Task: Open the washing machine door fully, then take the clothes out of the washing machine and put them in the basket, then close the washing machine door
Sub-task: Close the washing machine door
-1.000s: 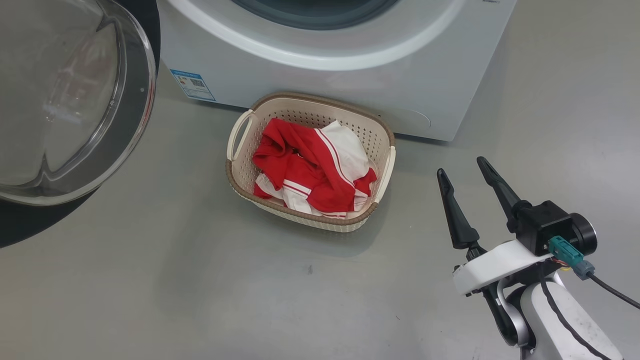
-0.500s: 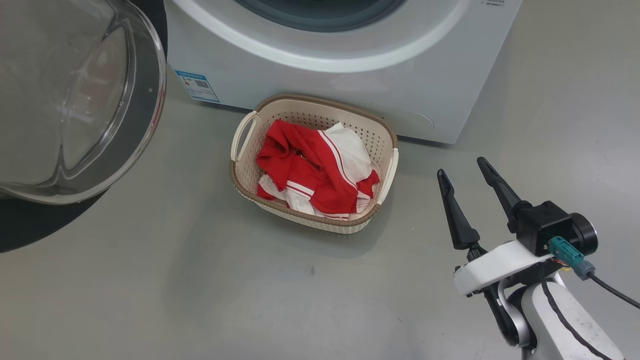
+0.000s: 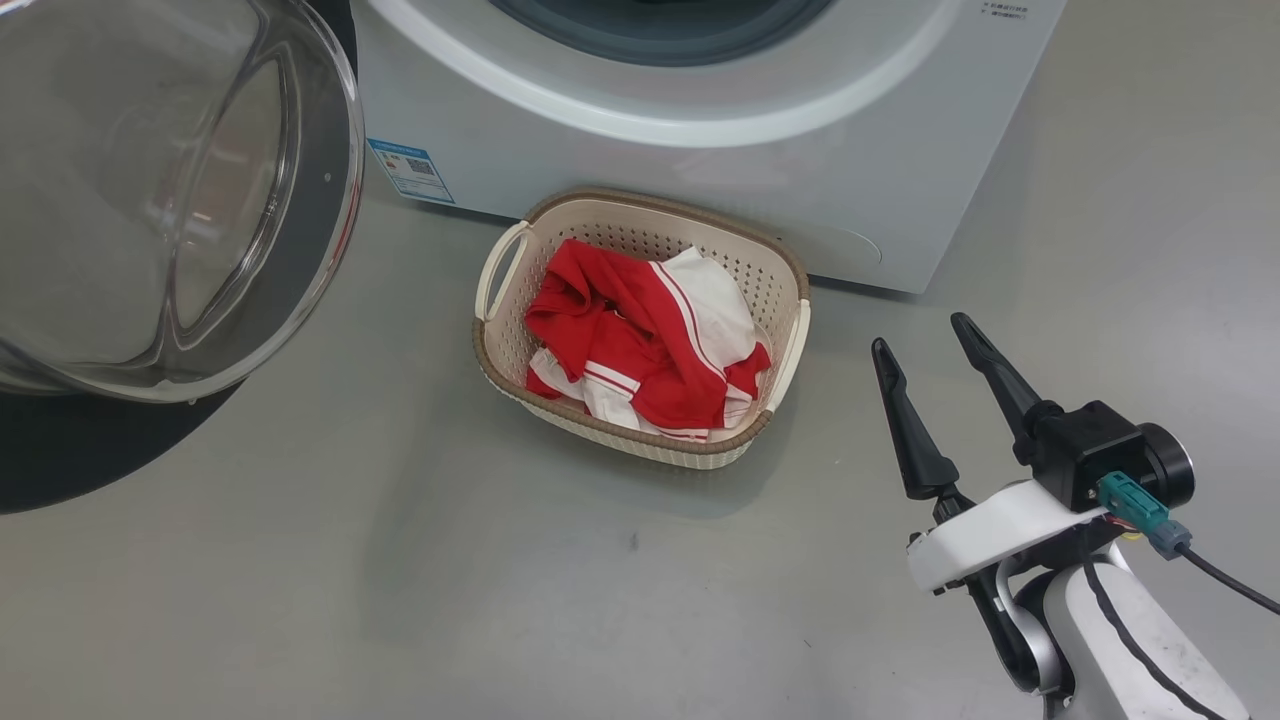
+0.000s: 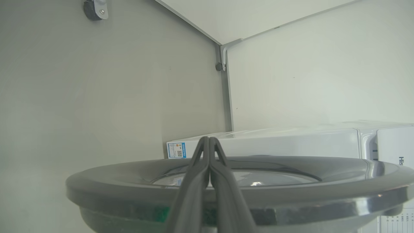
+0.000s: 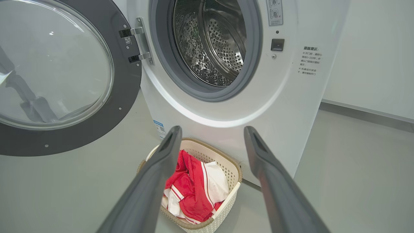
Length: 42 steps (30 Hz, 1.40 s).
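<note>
Left wrist view shows left gripper [image 4: 209, 139] closed, seemingly against door [image 4: 307, 191].

The right gripper [image 3: 920, 333] has long dark fingers [image 3: 905, 430], a black block [image 3: 1085, 450], a teal plug [image 3: 1130, 500], a black cable [image 3: 1230, 585] and a white forearm [image 3: 1150, 650].

In the head view the door [image 3: 180, 200] is cut off by the left and top edges. The machine [image 3: 700, 170] is cut off by the top edge, with most of its opening lost. The label [image 3: 410, 172] print is too small to read. The clothes [image 3: 640, 340] hide the basket [image 3: 660, 235] bottom. In the left wrist view the left gripper [image 4: 209, 139] covers part of the door's rim; whether it touches cannot be told.
</note>
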### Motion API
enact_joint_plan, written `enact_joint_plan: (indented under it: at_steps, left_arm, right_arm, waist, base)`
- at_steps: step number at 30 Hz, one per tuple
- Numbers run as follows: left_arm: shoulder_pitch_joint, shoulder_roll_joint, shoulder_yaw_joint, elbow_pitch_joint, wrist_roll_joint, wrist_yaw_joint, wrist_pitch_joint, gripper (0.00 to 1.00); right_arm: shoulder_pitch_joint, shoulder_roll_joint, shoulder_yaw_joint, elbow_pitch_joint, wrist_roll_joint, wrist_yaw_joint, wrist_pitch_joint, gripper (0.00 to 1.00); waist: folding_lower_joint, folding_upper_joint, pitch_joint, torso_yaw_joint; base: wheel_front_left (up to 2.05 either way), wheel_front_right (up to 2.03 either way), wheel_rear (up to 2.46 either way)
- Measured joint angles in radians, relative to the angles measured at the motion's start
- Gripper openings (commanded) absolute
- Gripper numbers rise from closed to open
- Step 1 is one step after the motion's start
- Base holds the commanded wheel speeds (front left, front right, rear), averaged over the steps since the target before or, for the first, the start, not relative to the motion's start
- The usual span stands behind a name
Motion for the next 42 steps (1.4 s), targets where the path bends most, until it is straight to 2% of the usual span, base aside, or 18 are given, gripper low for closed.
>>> enact_joint_plan:
  at_steps: [7, 23, 29, 36, 42]
  left_arm:
    - [0.0, 0.006, -0.011, 0.009, -0.007, -0.011, 0.035, 0.0]
    - [0.004, -0.005, -0.054, -0.007, -0.095, -0.106, 0.245, 0.0]
    - [0.027, -0.031, -0.072, -0.033, -0.113, -0.15, 0.309, 0.0]
    - [0.047, -0.073, -0.071, -0.061, -0.157, -0.16, 0.359, 0.0]
    - [0.08, -0.083, -0.086, -0.108, -0.159, -0.169, 0.406, 0.0]
  right_arm:
    - [0.0, 0.0, 0.002, -0.001, 0.0, 0.0, 0.007, 1.0]
    - [0.002, 0.011, -0.004, 0.013, 0.005, 0.0, -0.006, 1.0]
    - [0.006, 0.017, -0.005, 0.019, 0.013, -0.002, -0.017, 1.0]
    - [0.011, 0.021, -0.005, 0.026, 0.019, -0.005, -0.02, 1.0]
    - [0.011, 0.028, 0.0, 0.027, 0.02, -0.005, -0.02, 1.0]
  waist:
    - [0.0, 0.0, 0.003, 0.003]
    - [0.0, 0.0, -0.036, 0.003]
    - [0.0, 0.0, -0.054, 0.012]
    - [0.0, 0.0, -0.072, 0.023]
    - [0.0, 0.0, -0.079, 0.029]
  base:
    - [0.0, 0.0, 0.0]
    - [0.0, 0.0, 0.0]
    - [0.0, 0.0, 0.0]
    - [0.0, 0.0, 0.0]
    - [0.0, 0.0, 0.0]
